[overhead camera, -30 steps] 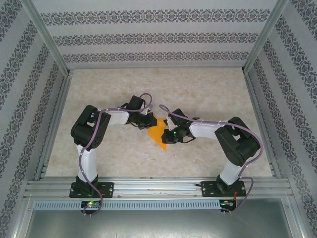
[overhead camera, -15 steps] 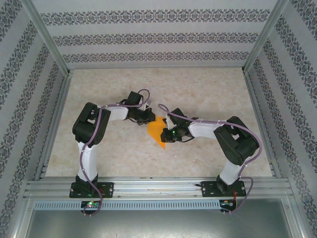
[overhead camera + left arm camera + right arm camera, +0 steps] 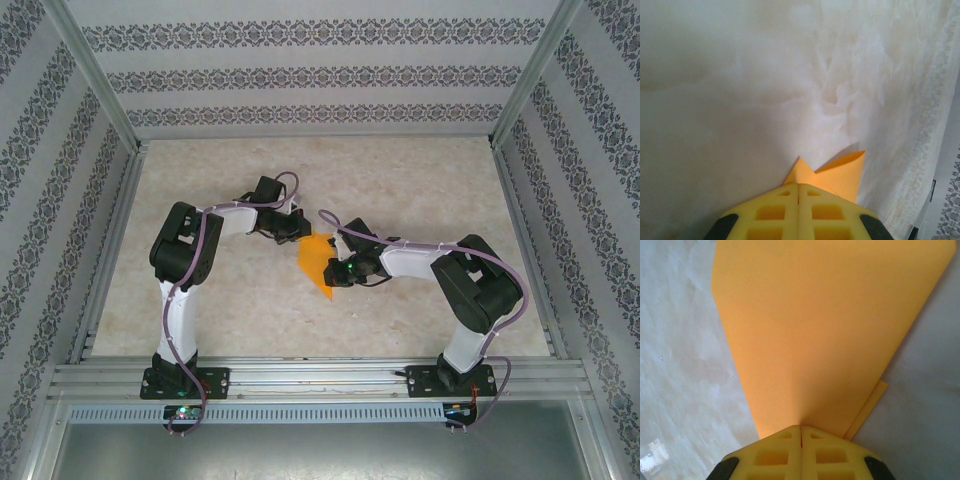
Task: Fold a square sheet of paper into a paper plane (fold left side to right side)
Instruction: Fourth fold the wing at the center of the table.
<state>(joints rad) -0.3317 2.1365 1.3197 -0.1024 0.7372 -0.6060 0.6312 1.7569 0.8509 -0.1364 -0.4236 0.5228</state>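
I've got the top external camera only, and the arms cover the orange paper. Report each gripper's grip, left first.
Observer: In the left wrist view, the left gripper has its yellow fingers pressed together on the bright orange folded paper sheet. Two pointed paper corners stick out past them.
Operator: Now the right.
Observer: The right gripper is shut on the sheet's narrow end, and the sheet fans out wide away from it.
Operator: Check the layers.
Observer: A lower layer's edge peeks out along the sheet's right side, close to that gripper.

Robot lab booth, aluminium frame (image 3: 320, 378), patterned wall panels (image 3: 320, 75), marbled tabletop (image 3: 400, 180), left arm (image 3: 178, 320) and right arm (image 3: 415, 262) bolted down.
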